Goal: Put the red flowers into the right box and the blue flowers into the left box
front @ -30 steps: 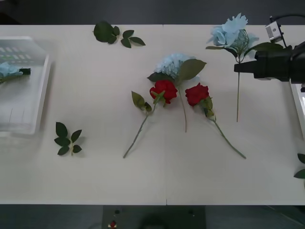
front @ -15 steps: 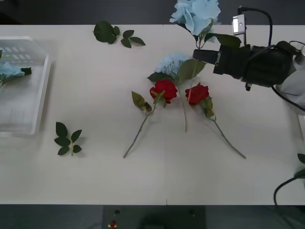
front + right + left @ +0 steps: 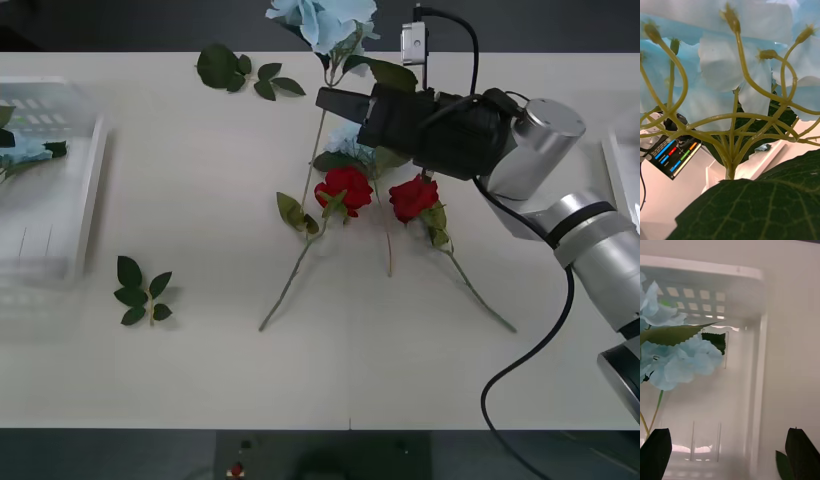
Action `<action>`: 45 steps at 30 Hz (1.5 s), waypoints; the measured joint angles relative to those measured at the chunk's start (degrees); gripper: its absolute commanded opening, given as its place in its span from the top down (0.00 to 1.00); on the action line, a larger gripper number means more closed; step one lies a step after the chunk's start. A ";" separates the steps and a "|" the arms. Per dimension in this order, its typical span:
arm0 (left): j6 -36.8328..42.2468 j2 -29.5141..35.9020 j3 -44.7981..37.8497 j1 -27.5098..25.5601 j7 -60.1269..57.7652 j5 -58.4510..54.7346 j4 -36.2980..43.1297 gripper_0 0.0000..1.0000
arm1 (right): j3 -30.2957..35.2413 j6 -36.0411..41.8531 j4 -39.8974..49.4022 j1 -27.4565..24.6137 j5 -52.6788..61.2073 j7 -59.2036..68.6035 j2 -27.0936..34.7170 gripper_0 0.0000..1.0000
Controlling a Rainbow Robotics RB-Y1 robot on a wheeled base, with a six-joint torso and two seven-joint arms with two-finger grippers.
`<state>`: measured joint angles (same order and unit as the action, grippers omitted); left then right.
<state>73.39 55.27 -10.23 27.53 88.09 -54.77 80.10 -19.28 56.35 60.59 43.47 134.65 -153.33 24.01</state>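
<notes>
I am mid-carry: my right tool (image 3: 335,101) grips a blue flower (image 3: 322,18) by its stem, bloom at twelve o'clock, above the tabletop (image 3: 200,350). It has swung well leftward since a second ago. Next I must hand the flower to my left tool for the left box (image 3: 85,190) at nine o'clock. My left tool (image 3: 730,450) hangs open over that box.

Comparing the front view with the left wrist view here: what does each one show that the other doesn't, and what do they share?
Front view alone: the right gripper carrying a blue flower above the table, two red flowers lying mid-table beside another blue flower, loose leaf sprigs, and the right box's edge.

Left wrist view alone: the left gripper's open dark fingers over the tray.

Shared: the left box holding a blue flower.
</notes>
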 measured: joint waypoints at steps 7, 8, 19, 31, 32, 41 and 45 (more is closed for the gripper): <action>12.17 0.00 -6.46 0.00 0.33 -16.08 4.37 0.12 | 0.00 -0.05 0.00 0.36 0.00 0.00 -2.23 1.00; 12.53 0.00 -6.41 0.00 0.74 -20.06 4.35 0.11 | 0.00 -0.04 0.00 0.36 0.00 0.00 -2.49 1.00; -1.20 0.00 7.40 -5.09 20.20 -50.27 4.48 0.00 | 0.00 0.08 0.00 0.36 0.01 0.00 -4.27 1.00; -16.38 -8.32 21.07 -15.58 52.34 -73.94 4.50 0.00 | -0.04 0.09 0.00 0.36 0.73 0.00 -4.32 1.00; -17.12 -9.89 21.21 -15.63 56.30 -74.01 4.49 0.00 | -0.06 0.09 0.00 0.36 1.14 0.00 -4.32 1.00; -25.79 -20.90 22.33 -13.51 63.56 -76.14 4.49 0.00 | -0.13 0.10 0.00 0.36 2.01 0.00 -4.33 1.00; -28.87 -22.68 24.51 -10.90 63.61 -76.62 4.49 0.00 | -0.13 0.11 0.00 0.36 2.01 0.00 -4.33 1.00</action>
<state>44.52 32.59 14.28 16.63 151.70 -131.38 84.60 -19.41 56.46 60.59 43.84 136.66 -153.33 19.68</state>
